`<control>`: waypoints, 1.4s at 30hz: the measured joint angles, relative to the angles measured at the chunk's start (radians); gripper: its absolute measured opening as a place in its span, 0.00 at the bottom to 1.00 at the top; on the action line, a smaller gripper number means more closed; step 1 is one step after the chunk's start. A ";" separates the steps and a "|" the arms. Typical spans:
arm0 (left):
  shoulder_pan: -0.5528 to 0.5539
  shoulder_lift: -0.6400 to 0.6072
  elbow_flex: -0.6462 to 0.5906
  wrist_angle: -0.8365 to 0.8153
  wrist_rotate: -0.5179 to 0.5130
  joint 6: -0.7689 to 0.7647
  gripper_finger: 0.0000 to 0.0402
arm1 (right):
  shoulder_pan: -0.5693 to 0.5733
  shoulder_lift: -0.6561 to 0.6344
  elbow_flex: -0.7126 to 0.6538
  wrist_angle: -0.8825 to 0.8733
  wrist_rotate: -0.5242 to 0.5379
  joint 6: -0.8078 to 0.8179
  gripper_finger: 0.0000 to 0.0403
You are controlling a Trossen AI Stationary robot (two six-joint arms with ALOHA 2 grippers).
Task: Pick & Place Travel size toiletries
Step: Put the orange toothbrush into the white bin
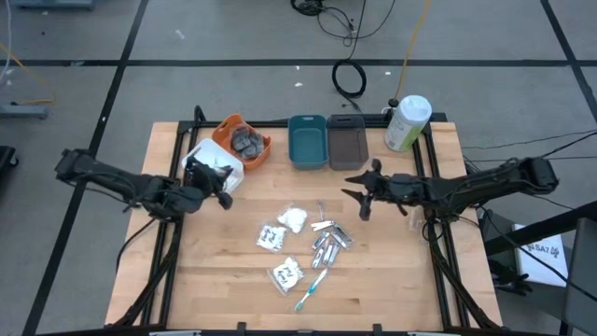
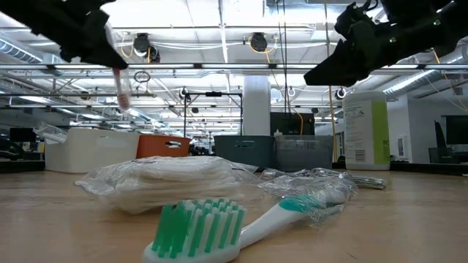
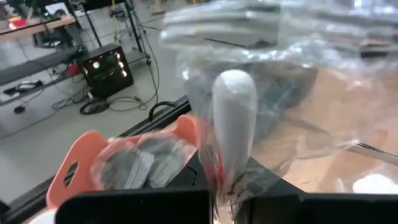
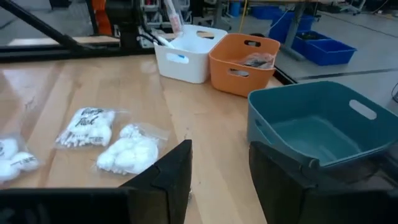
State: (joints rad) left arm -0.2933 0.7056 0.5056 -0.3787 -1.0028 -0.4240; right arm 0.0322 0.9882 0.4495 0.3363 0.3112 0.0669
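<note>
My left gripper (image 1: 222, 191) hovers beside the white bin (image 1: 216, 164), shut on a clear-wrapped toothbrush (image 3: 235, 106) with a white handle, which also shows in the low view (image 2: 123, 91). My right gripper (image 4: 221, 180) stands open and empty above the table near the teal bin (image 4: 311, 127), also seen from above (image 1: 360, 198). On the table's middle lie white wrapped packets (image 1: 271, 237), small silver nail clippers and a teal-white toothbrush (image 1: 312, 287). The orange bin (image 1: 244, 140) holds dark grey discs. My left gripper pinches the wrapped toothbrush between its two fingers, on the stem and its wrap (image 3: 217, 171). The rounded white end sticks out past the fingertips. In the low view the item slants down below the gripper, lifted clear of the table and bins.
Along the far edge stand the orange, teal and grey bins (image 1: 347, 142), with the white bin in front of the orange one. A big white-and-green bottle (image 1: 408, 121) stands at the far right corner. Bare wood lies along the near edge.
</note>
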 joint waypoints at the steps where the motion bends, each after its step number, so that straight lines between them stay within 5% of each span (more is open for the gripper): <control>1: 0.000 -0.031 -0.022 -0.002 -0.010 -0.011 0.02 | 0.000 -0.006 -0.006 0.010 0.000 0.000 0.36; 11: 0.048 -0.318 -0.181 -0.111 -0.067 -0.250 0.01 | 0.000 -0.014 -0.038 0.101 -0.001 0.000 0.36; 21: 0.147 -0.324 -0.182 -0.518 -0.010 -0.747 0.02 | 0.000 -0.014 -0.039 0.109 -0.002 0.000 0.35; 34: 0.204 -0.266 -0.182 -0.481 0.018 -0.840 0.04 | 0.000 -0.014 -0.039 0.109 -0.002 0.001 0.35; 42: 0.239 -0.266 -0.182 -0.485 0.018 -0.863 0.24 | 0.000 -0.014 -0.039 0.109 -0.002 0.005 0.35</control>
State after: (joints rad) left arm -0.0540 0.4397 0.3237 -0.8635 -0.9844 -1.2869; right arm 0.0322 0.9745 0.4107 0.4450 0.3096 0.0723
